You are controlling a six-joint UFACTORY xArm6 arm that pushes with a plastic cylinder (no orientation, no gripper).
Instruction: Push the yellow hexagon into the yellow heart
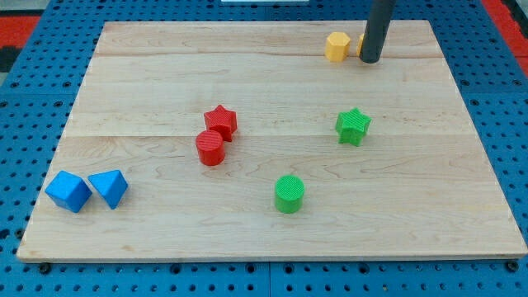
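Observation:
A yellow hexagon [337, 46] sits near the view's top, right of centre, on the wooden board [264, 223]. My tip [370, 60] rests on the board just right of it, with a small gap between them. A sliver of a second yellow block [360, 43] shows at the rod's left edge, between the rod and the hexagon. The rod hides most of it, so its shape cannot be made out.
A red star [221, 121] touches a red cylinder [211, 148] left of centre. A green star [353, 126] lies at the right and a green cylinder [289, 194] lies lower down. Two blue blocks [68, 191] [109, 188] lie at the bottom left.

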